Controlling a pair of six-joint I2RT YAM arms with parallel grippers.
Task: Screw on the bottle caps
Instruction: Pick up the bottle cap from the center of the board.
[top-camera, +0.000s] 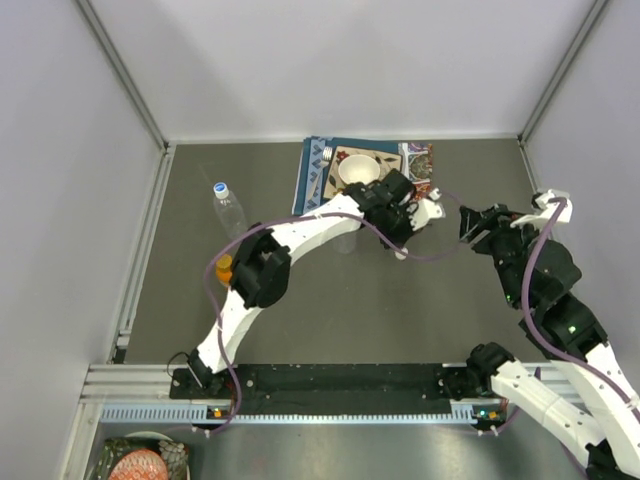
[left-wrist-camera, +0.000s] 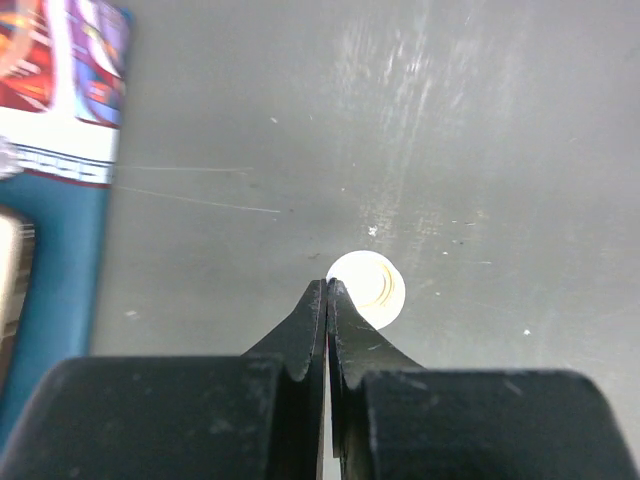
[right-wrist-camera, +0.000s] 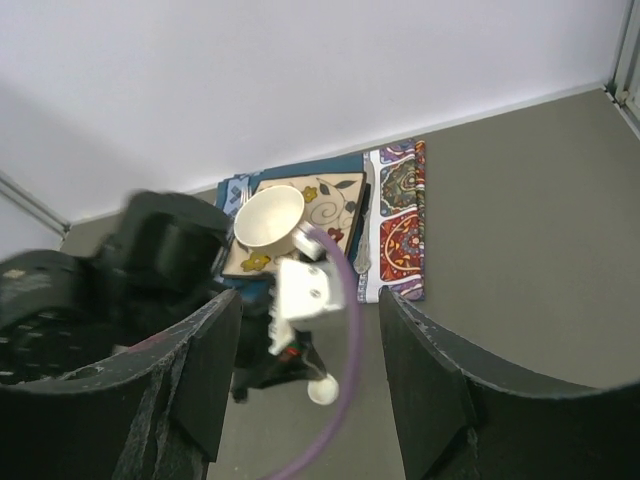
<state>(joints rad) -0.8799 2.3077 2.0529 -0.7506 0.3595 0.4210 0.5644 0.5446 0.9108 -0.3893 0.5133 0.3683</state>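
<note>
Overhead view, upper left: a clear bottle (top-camera: 231, 214) stands on the grey worktop (top-camera: 420, 320) with a blue-and-white cap (top-camera: 221, 189) on its top. Below it, an orange bottle (top-camera: 224, 268) peeks out from behind the left arm; most of it is hidden, and whether it has a cap cannot be made out. Near the centre, a faint see-through shape (top-camera: 345, 240) just under the arm may be a second bottle.

At upper centre, a white bowl (top-camera: 358, 169) sits on a patterned placemat (top-camera: 318, 170).

Just right of centre, the left gripper (left-wrist-camera: 327, 290) points down at the worktop. Its wrist view shows the jaws clenched together on the edge of a white cap. The cap (left-wrist-camera: 368, 288) is held above the worktop at their tips, slightly to the right.

Further right, the right gripper (right-wrist-camera: 308, 320) has its jaws spread wide and holds nothing. Its fingers (right-wrist-camera: 430, 390) are well inside the frame.
</note>
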